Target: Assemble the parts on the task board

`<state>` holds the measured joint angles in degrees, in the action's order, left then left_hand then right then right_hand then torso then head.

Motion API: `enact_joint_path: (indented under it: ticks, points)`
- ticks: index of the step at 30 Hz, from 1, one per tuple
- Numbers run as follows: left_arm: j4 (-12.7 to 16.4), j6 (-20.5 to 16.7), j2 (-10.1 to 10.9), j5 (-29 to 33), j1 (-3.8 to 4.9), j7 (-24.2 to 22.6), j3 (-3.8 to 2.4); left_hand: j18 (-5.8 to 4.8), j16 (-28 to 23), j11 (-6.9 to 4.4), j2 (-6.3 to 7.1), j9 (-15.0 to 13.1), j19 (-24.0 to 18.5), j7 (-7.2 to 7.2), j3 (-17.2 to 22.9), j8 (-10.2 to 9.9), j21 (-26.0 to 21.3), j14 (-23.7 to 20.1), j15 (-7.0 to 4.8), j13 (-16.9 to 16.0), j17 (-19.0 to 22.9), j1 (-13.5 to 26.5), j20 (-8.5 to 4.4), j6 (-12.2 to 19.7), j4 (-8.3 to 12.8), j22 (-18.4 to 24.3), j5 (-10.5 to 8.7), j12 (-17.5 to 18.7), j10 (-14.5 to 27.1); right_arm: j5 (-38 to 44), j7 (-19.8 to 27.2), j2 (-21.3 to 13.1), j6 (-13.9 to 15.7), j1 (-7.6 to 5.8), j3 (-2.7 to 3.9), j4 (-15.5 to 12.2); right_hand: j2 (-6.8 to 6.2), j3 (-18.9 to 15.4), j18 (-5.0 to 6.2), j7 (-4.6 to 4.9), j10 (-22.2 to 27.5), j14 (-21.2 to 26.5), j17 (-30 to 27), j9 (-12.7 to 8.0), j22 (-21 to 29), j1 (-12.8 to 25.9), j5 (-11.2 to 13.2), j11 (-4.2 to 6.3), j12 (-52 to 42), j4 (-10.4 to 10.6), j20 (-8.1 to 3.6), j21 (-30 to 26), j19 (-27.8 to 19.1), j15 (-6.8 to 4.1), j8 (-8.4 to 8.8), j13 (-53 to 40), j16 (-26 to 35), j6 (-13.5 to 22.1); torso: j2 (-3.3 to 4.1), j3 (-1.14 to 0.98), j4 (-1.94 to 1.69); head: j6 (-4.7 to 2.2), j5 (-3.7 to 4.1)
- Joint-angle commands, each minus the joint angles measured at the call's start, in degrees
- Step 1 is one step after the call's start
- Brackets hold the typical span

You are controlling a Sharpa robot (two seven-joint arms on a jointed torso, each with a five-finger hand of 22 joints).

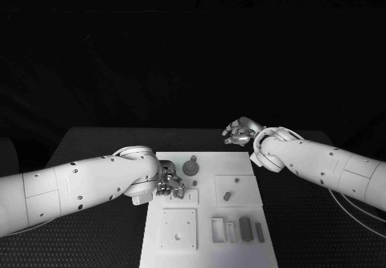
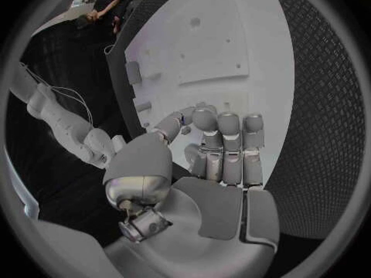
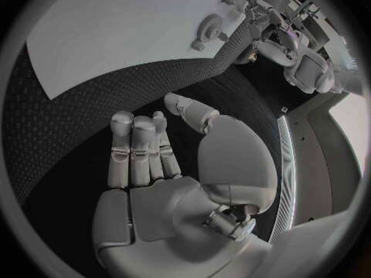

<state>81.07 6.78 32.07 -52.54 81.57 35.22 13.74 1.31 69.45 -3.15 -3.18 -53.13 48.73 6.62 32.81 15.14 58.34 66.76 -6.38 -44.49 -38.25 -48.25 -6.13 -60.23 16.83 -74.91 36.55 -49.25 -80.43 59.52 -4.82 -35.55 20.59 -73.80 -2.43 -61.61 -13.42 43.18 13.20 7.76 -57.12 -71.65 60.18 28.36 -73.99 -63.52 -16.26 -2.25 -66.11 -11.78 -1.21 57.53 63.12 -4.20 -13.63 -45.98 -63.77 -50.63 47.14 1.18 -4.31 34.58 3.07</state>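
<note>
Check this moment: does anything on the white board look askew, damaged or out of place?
Nothing stands out. The task board lies square on the table, the gear sits flat, and the grey parts lie in a tidy row.

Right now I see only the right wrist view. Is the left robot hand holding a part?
Observer: The left wrist view shows the left robot hand with its fingers curled in over the white task board. I cannot tell if anything is in them.
Operator: What is under that hand?
Observer: In the head view it hangs at the board's left edge, by a small white square plate with a slot.
Operator: Anything at the near end?
Observer: A grey rectangular bar lies at the near right, next to a white open frame.
</note>
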Motion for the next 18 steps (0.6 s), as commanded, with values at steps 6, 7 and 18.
enact_joint_path:
  ticks: [6,7,18]
  points:
    - [0.1,-0.4,-0.1,-0.5,0.08,-0.6,-0.01,0.40,0.4,-2.49,-0.89,-0.1,0.1,-5.91,0.3,0.1,0.3,-0.5,-2.61,0.1,0.1,-0.1,-7.87,-6.7,0.0,-0.5,0.06,-0.4,2.3,0.1,0.4,0.0,-0.8,0.02,0.02,-0.1,0.30,0.5,1.80,0.87,0.0,0.4,-0.1,-0.1,-0.1,-0.4,-0.4,0.13,-0.3,-0.1,-0.02,-0.4,0.2,0.04,-0.13,0.1,-0.1,0.4,-0.02,-0.03,0.01,0.13,0.00]
    - [0.1,-0.2,-0.1,-0.5,0.08,-0.6,-0.01,0.40,0.4,-2.50,-0.89,-0.1,0.1,-5.92,0.3,0.1,0.3,-0.5,-2.61,0.1,0.1,-0.1,-7.87,-6.7,0.0,-0.5,0.06,-0.4,2.3,0.1,0.4,0.0,-0.8,0.02,0.02,-0.1,0.30,0.5,1.80,0.87,0.0,0.4,-0.1,-0.1,-0.1,-0.4,-0.4,0.13,-0.3,-0.1,-0.02,-0.4,0.2,0.04,-0.13,0.1,-0.1,0.4,0.00,-0.03,0.01,0.13,0.01]
    - [-0.2,0.7,-0.5,-0.7,0.04,-0.4,-0.01,0.40,0.4,-2.49,-0.83,-0.2,0.1,-5.92,0.3,0.0,0.3,-0.5,-2.62,0.1,0.2,0.0,-7.88,-6.8,0.0,-0.5,0.02,-0.4,2.3,0.1,0.4,-0.1,-0.9,0.02,0.02,-0.3,0.30,0.5,1.80,0.87,0.0,0.4,-0.1,-0.1,-0.1,-0.4,-0.4,0.13,-0.3,-0.1,-0.01,-0.4,0.2,0.04,-0.13,0.1,-0.1,0.4,0.00,-0.04,0.02,0.29,0.02]
